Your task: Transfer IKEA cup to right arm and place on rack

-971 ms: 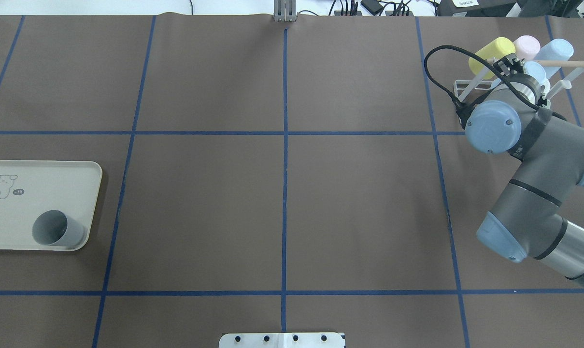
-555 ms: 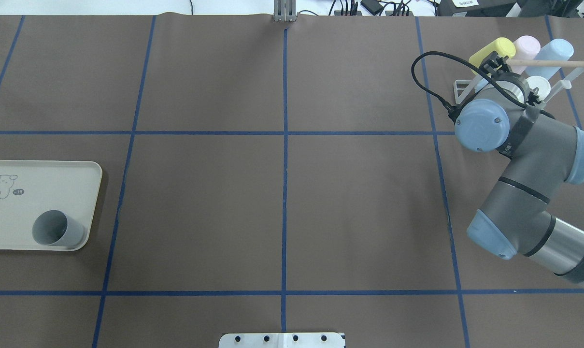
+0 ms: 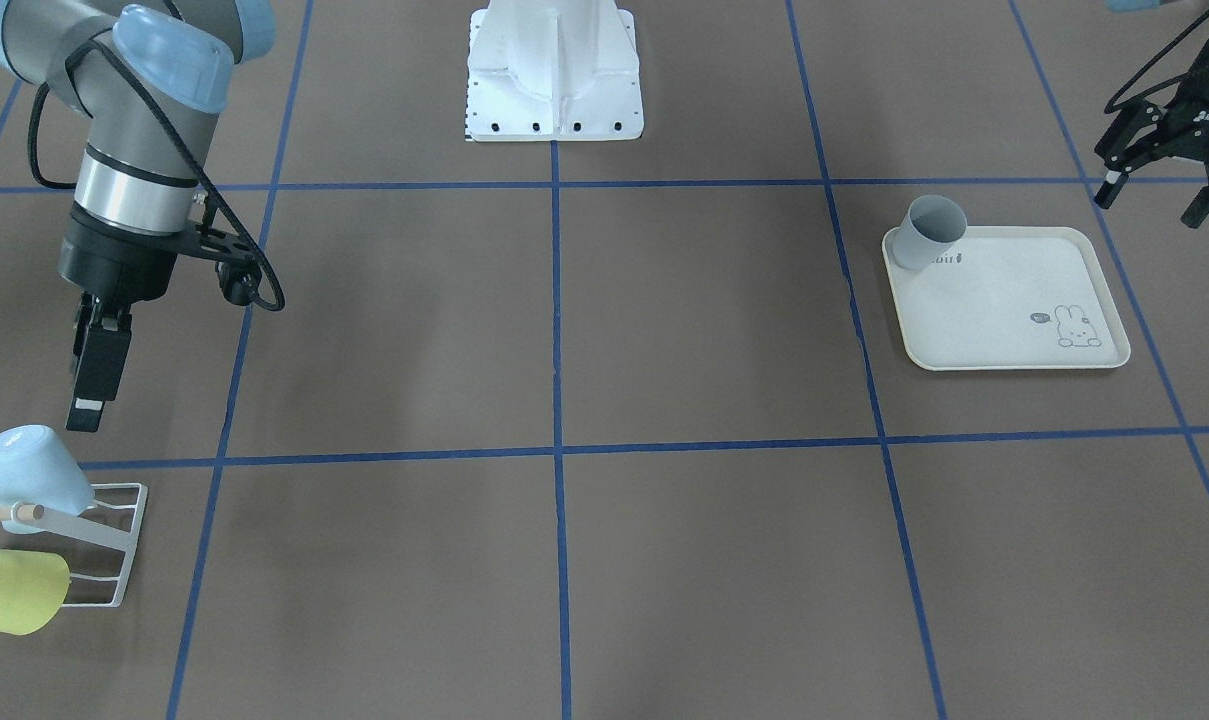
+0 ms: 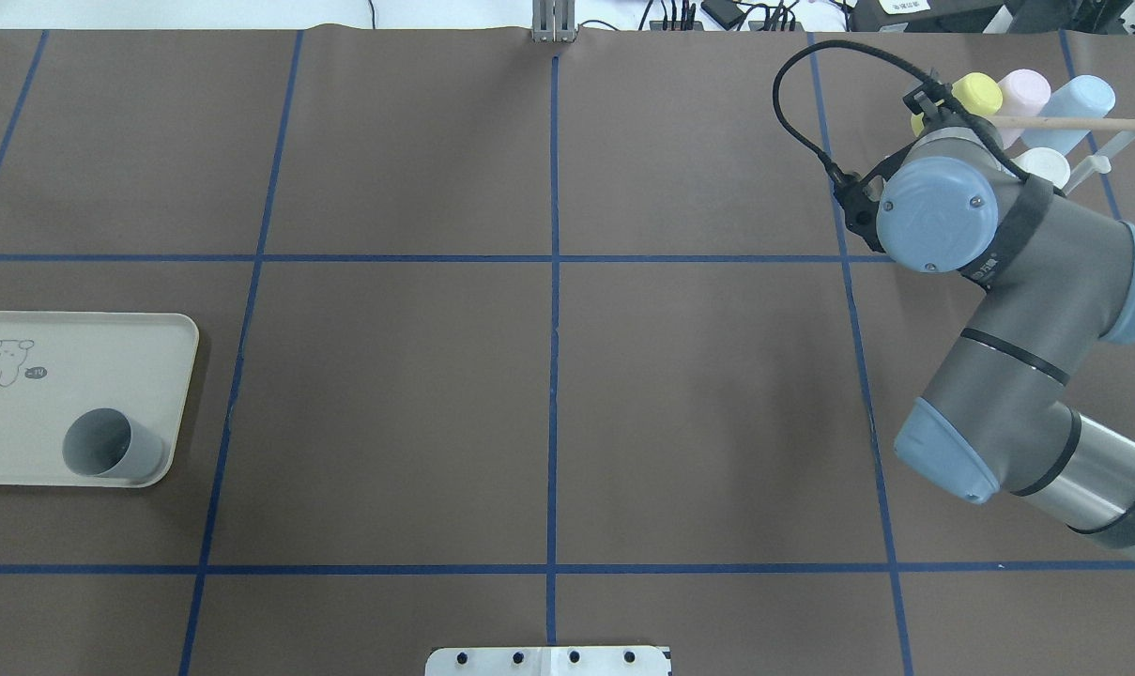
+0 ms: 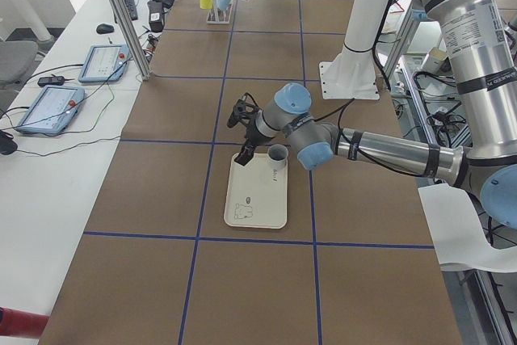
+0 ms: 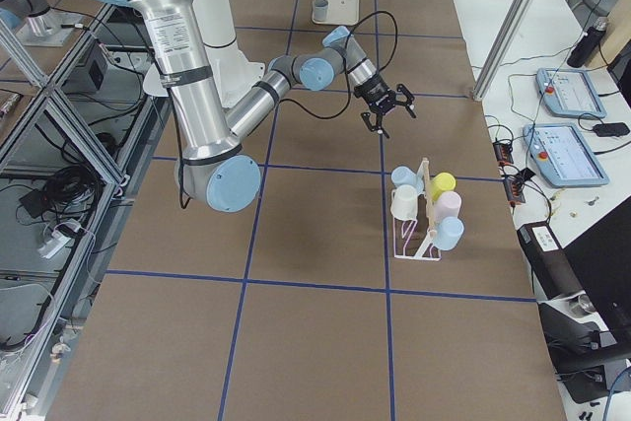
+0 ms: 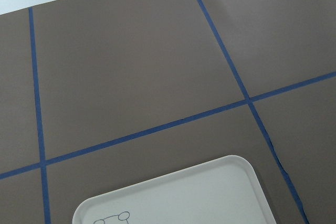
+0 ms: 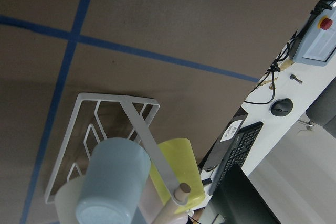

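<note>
While the grey IKEA cup point(image 3: 932, 232) stands mouth-up in a corner of the tray point(image 3: 1014, 340), at about 2 o'clock in the front-facing view, neither gripper holds anything. The left gripper point(image 3: 1152, 198) hovers at the cup's 3 o'clock, well apart from it, fingers spread. The right gripper point(image 3: 86, 400) hangs at 9 o'clock above the rack point(image 3: 114, 545), edge-on, so its fingers cannot be judged here.

Overhead, the cup sits at 8 o'clock. The right arm point(image 4: 1018, 282) hides its own gripper and part of the rack at 2 o'clock, and the left arm is out of frame.

The left side view supplies that missing arm, with its gripper just beside the tray and near the cup.

The right side view settles the right gripper: its fingers are apart and empty, short of the rack, which carries several pastel cups.

The left wrist camera catches only a tray corner at 6 o'clock and no cup.

The right wrist camera looks onto the rack at 7 o'clock.

Pickup looks to be the step in hand. Next, the left gripper must swing over the cup, close on its wall and carry it toward the middle for the handover.
</note>
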